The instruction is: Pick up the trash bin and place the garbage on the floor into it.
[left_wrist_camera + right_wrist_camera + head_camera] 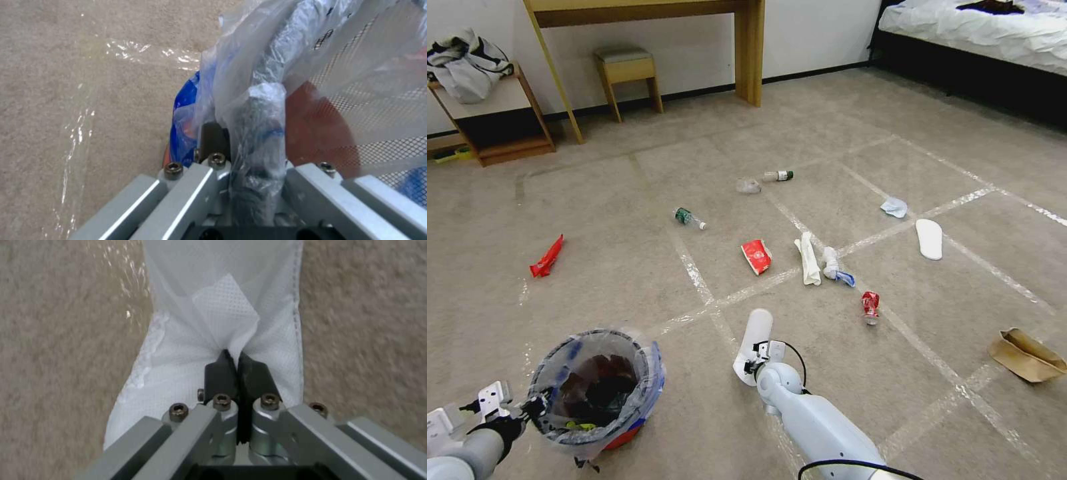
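Left gripper point(537, 405) is clamping the rim of the small red bag-lined plastic trash bin point(602, 393), at seven o'clock on the floor. Right gripper point(239, 364), at six o'clock, is pinching a flat white non-woven slipper point(213, 350).

The left end effector point(537, 405) is half lost behind the crinkled liner of the trash bin point(597, 390), and in the left wrist view one finger point(257, 133) is wrapped in plastic while the bin's far side runs off the frame. Dark scraps inside the bin can't be made out. The right end effector point(235, 365) has pinched white fabric point(222, 306), whose ends are cut off by the frame. In the head view, both arms run off the bottom edge and the bed point(980, 30) is cropped at the top right corner.
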You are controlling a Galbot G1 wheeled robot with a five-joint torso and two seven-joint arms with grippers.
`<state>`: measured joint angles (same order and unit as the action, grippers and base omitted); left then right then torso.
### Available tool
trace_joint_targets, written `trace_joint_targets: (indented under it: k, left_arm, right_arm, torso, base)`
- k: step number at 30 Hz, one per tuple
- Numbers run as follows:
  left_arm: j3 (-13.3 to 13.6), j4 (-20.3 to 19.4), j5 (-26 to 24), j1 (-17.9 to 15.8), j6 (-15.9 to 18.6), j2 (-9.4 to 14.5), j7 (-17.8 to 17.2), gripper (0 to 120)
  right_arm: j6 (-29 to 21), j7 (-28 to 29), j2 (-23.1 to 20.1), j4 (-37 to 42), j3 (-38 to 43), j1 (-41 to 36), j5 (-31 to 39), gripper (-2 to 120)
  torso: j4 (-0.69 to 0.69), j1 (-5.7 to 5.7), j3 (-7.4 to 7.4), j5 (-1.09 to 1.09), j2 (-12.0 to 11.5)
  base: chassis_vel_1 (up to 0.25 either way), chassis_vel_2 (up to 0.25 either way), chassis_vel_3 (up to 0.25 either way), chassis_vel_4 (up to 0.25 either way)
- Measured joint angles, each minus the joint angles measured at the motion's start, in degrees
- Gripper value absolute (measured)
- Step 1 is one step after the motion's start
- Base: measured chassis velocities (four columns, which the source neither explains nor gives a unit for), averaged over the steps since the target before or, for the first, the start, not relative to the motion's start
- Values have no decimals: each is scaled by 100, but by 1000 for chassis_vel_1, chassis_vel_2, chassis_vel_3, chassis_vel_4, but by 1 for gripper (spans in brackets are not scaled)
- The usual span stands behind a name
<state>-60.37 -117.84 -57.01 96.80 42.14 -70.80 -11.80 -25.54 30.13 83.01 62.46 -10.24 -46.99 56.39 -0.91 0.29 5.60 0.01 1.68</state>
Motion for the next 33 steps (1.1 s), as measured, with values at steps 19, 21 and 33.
trace_joint_targets:
  k: [19,21,33]
  left_arm:
    - [-22,-68,-66,-18,0,69,-33,1]
    - [-22,-78,-74,-32,0,70,-39,1]
    - [69,-324,-149,-29,0,66,-65,1]
  right_arm:
    - [41,-30,-467,1348,147,-294,28,0]
    - [88,-61,-527,1530,206,-318,28,0]
    - [479,-408,-911,2708,536,-567,45,0]
  torso:
    - [-2,0,-2,-2,3]
    - [-1,-1,-2,-2,3]
    - [-1,-1,-3,-1,4]
  base:
    - [0,0,0,0]
    - [0,0,0,0]
    - [0,0,0,0]
